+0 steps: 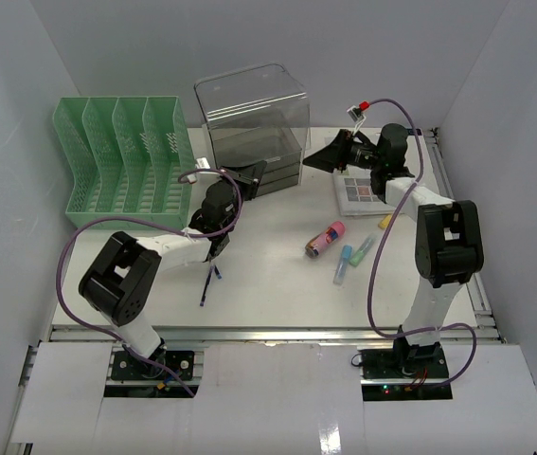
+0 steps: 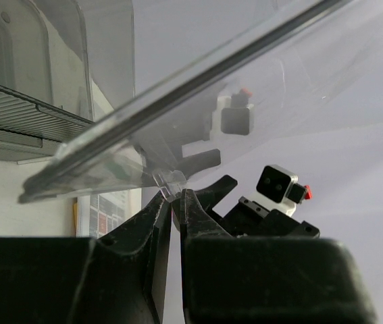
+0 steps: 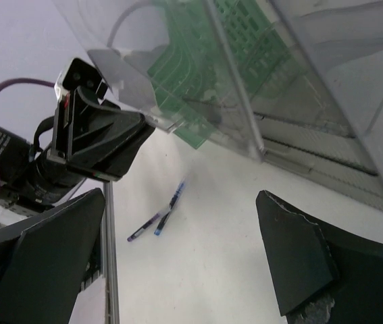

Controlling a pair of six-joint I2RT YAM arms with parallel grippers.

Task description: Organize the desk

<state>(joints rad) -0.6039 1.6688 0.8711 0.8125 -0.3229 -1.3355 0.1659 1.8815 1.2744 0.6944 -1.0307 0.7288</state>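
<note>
The white desk (image 1: 277, 294) has a silver rail (image 1: 268, 332) along its near edge. A clear plastic drawer unit (image 1: 254, 128) stands at the back centre. My left gripper (image 1: 254, 173) is at the lower edge of its clear lid, shut on a small clear lid handle (image 2: 171, 187). My right gripper (image 1: 320, 158) is wide open and empty, just right of the unit and above the desk. In the right wrist view its fingers (image 3: 42, 256) frame bare desk (image 3: 198, 270), with two blue pens (image 3: 157, 219) beyond.
A green file rack (image 1: 126, 161) stands at the back left. A book (image 1: 358, 194), a pink tube (image 1: 325, 239) and coloured markers (image 1: 351, 258) lie at the centre right. The two pens (image 1: 209, 282) lie near my left arm.
</note>
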